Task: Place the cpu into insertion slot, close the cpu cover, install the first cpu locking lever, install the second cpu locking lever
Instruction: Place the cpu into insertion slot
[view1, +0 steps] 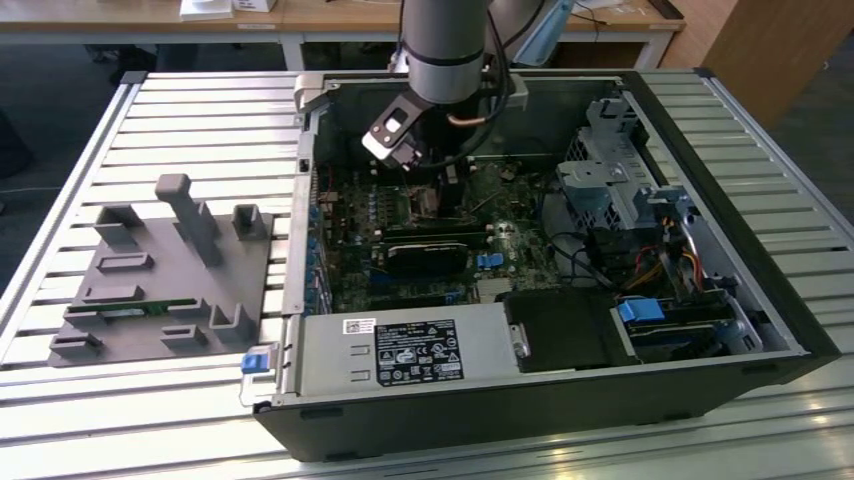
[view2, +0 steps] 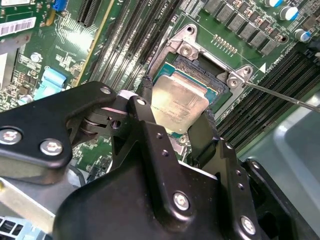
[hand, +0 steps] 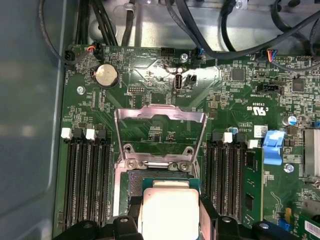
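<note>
If you scan from the exterior view's left, first up is a grey plastic fixture (view1: 160, 280) with a few upright posts, lying on the slatted metal desk (view1: 120, 405) just beside the open PC case (view1: 534, 410). Along the case's near edge is the silver power supply box (view1: 400, 352) with its label, and behind it the green motherboard (view1: 400, 250). The grey arm (view1: 447, 50) reaches down into the case over the far half of the board. Toward the exterior view's right you get the metal drive cage (view1: 614, 170), some cables (view1: 667, 265) and a blue tab (view1: 643, 310). Now the good bit: in both wrist views the tool (view2: 178, 105) has the cpu (view2: 175, 97) right between its two black fingers (view2: 209, 137). The silver top faces up and there's a finger against each of two opposite edges, so the tool is clamped on the chip. The chip is directly over the insertion slot (view2: 197, 67) and roughly flat to it; whether it's actually seated I can't tell. In the first wrist view the cpu cover (hand: 160, 113) is flipped up open, standing just past the slot and apart from the chip, with memory slots (hand: 85, 175) flanking the socket. In the second wrist view a thin metal lever (view2: 280, 96) sticks out from the socket's corner.
</note>
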